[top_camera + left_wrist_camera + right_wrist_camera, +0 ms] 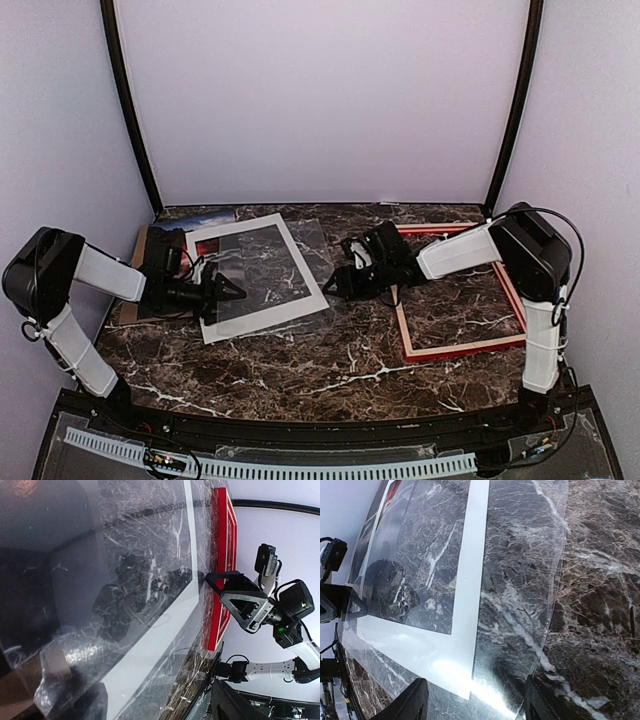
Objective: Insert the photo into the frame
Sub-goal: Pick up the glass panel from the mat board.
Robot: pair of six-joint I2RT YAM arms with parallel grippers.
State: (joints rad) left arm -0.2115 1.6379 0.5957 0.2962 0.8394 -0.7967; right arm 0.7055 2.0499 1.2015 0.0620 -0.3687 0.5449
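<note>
Frame [455, 350] appears overhead and from left wrist only.

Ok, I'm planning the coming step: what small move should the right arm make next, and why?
Probably open the right end effector wider at the clear transparent plastic sheet: its edge lies between the open fingers, and the sheet overlies the white rectangular mat, apart from the thin red rectangular frame.
</note>
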